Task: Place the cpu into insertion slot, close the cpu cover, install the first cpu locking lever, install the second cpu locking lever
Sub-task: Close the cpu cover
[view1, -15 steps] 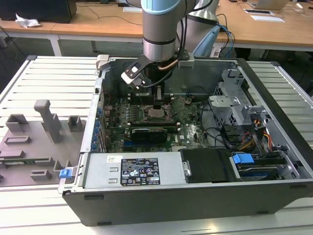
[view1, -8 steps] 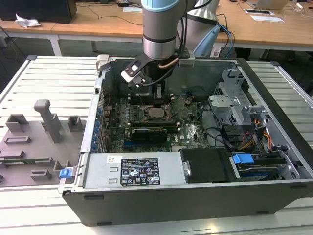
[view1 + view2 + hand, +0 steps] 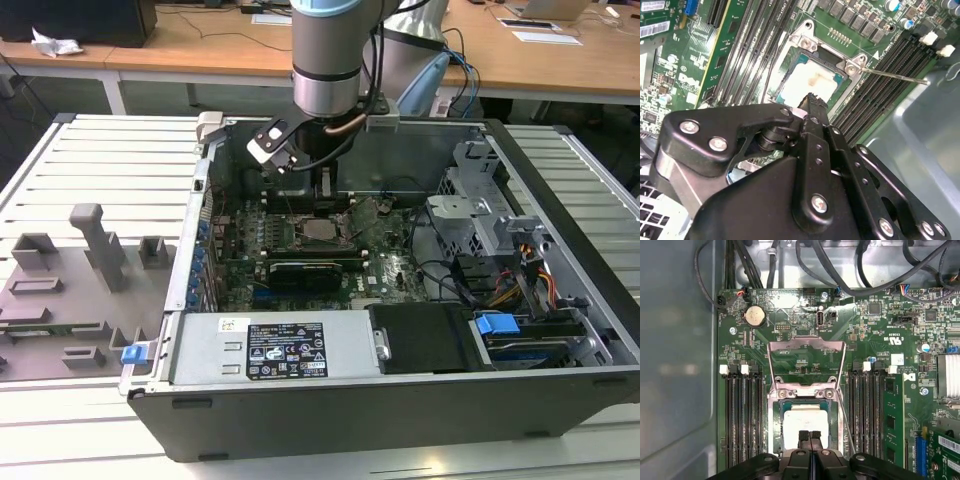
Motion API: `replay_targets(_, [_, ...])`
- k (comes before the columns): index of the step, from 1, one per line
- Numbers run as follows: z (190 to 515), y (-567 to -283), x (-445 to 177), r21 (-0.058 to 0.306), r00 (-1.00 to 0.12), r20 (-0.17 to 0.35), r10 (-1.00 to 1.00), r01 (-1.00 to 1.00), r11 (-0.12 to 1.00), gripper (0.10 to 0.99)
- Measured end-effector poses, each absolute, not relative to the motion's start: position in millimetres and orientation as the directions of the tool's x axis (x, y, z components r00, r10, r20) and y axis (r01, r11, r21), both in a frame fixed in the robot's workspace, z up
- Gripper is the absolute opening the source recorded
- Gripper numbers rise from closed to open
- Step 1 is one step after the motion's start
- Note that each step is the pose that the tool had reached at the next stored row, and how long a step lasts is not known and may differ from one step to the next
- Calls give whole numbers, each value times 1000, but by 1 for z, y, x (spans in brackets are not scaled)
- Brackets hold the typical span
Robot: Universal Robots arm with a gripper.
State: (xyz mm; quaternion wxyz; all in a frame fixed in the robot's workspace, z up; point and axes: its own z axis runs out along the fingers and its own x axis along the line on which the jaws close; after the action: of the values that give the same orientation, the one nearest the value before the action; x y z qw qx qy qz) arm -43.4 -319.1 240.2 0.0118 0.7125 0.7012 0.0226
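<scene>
Gripper (image 3: 809, 436) closed over the seated cpu (image 3: 805, 419)

The fingertips are pressed together with nothing seen between them, directly above the chip's silvery top; whether it is touched cannot be told. The cpu is set in the insertion slot (image 3: 772, 430) beneath the gripper. Beyond the fingertips, the cpu cover (image 3: 806, 344) is swung open. A thin locking lever (image 3: 846, 427) is seen slanting just beside the gripper.

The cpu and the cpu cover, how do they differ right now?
The cpu is a solid square with a plain silvery top; the cpu cover is a thin frame with a window that shows green board behind. The cpu lies flat in the insertion slot; the cpu cover is swung open, off the slot. Both are square and silvery.
</scene>
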Motion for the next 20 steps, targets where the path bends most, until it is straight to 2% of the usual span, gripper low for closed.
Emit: replay_targets(20, [269,-319,-43,48,7,16,1000,999,-8,106])
